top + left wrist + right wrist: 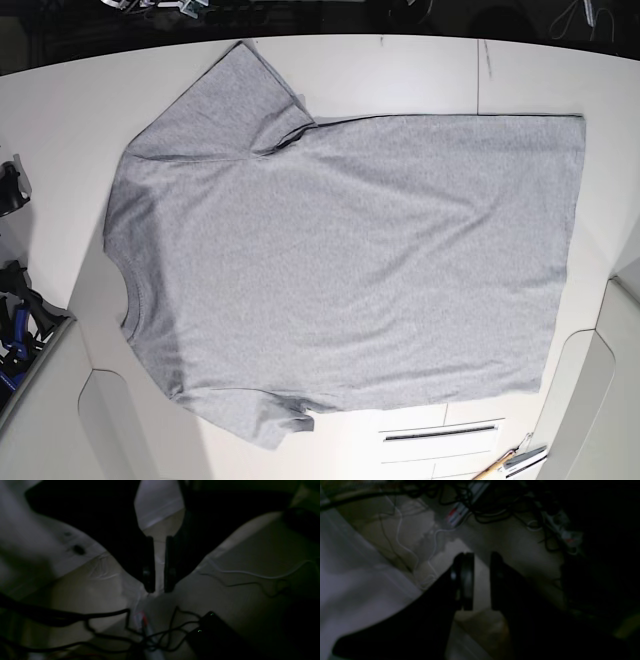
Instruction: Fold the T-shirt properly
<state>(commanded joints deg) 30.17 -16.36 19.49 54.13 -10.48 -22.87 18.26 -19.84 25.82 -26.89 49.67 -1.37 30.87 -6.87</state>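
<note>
The light grey T-shirt (340, 270) lies spread flat on the white table (60, 110) in the base view, plain side up. Its neck is at the left, its hem at the right, and one sleeve points to the far edge, the other to the near edge. No lettering shows. Neither arm shows in the base view. My left gripper (159, 590) and right gripper (481, 555) hang off the table over a dim floor. Each has a narrow gap between its fingers and holds nothing.
Dark clamps (12, 300) sit at the table's left edge and small tools (512, 462) at its near right. Tangled black cables (155, 635) and a black box (217, 632) lie below the left gripper. A power strip (560, 527) and cables lie beyond the right gripper.
</note>
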